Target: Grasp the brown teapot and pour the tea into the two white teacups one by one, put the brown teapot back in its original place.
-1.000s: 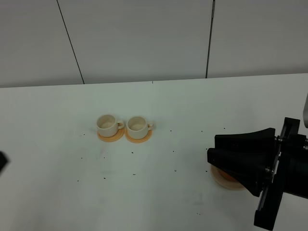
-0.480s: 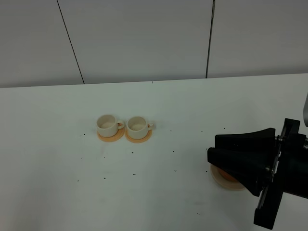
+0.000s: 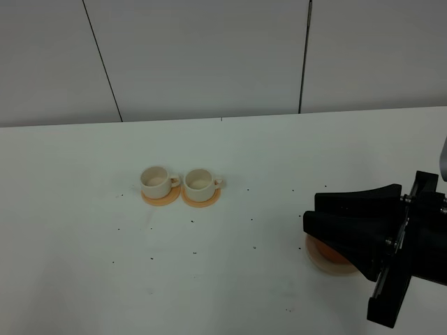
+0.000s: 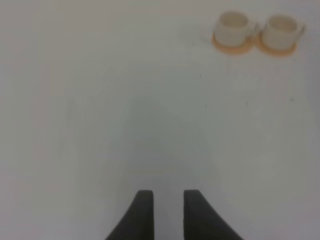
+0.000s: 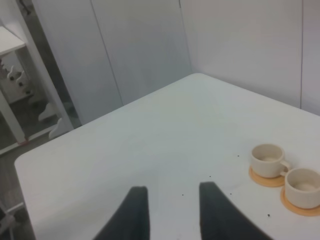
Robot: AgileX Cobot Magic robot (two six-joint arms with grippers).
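Both sets of fingers empty, teapot mostly hidden

Right gripper (image 3: 309, 211) fingers are spread and hold nothing. Just under them there's a sliver of what looks like the squat reddish-brown clay teapot (image 3: 325, 252) on its pale beige round coaster (image 3: 327, 268). Left gripper (image 4: 162, 192) fingers are slightly parted and empty. The two small cream-white teacups (image 3: 157, 181) sit well beyond both.

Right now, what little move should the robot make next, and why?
Probably lower the right claw toward the pale disc beneath it. Both white cups look empty, the claw is open and holds nothing, and a reddish-brown edge, likely the teapot, peeks out beneath it.
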